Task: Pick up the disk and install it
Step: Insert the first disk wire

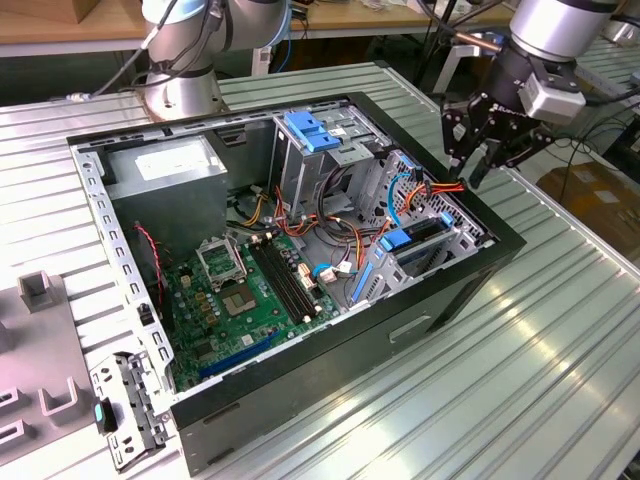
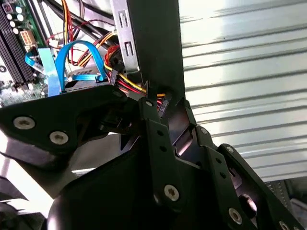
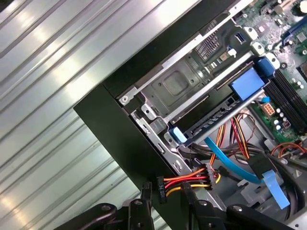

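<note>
- Exterior view is showing the gripper (image 1: 480, 170) hanging over the open computer case (image 1: 420, 330), at its corner toward the exterior view's right.
- In both wrist views its fingers (image 2: 156, 129) are part open around a black power connector (image 3: 160, 186) trailing red, yellow and orange wires (image 3: 192, 178), just beside the case's black wall.
- The disk (image 3: 213, 120) is sitting inside the drive bay near the gripper, with blue rails (image 3: 247, 82) showing at its edges and a blue data cable (image 3: 230, 160) looping beside it.
</note>
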`<state>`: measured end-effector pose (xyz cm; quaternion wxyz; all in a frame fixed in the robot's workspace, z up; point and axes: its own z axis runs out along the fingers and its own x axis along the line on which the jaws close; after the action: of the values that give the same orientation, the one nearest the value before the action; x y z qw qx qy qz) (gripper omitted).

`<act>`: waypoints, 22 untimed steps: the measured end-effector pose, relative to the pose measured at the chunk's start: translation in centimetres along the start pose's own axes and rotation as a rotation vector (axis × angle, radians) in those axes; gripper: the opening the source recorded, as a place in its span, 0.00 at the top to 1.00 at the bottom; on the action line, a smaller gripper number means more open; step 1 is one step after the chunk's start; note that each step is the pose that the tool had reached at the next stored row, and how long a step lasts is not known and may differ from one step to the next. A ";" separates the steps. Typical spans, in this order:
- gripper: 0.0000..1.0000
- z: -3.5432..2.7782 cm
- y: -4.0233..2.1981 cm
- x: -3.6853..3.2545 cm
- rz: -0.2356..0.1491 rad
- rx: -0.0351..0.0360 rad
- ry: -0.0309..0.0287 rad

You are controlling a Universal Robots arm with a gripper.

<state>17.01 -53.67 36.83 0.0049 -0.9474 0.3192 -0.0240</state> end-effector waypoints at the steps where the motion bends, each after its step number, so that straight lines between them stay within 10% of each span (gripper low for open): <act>1: 0.62 0.07 0.00 0.00 -0.015 0.0006 -0.0003; 7: 0.62 0.24 0.16 0.15 -0.032 -0.0117 0.0094; 22: 0.84 -0.16 0.16 0.17 -0.050 -0.0136 0.0110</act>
<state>17.04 -53.90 36.99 -0.0039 -0.9550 0.2954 -0.0272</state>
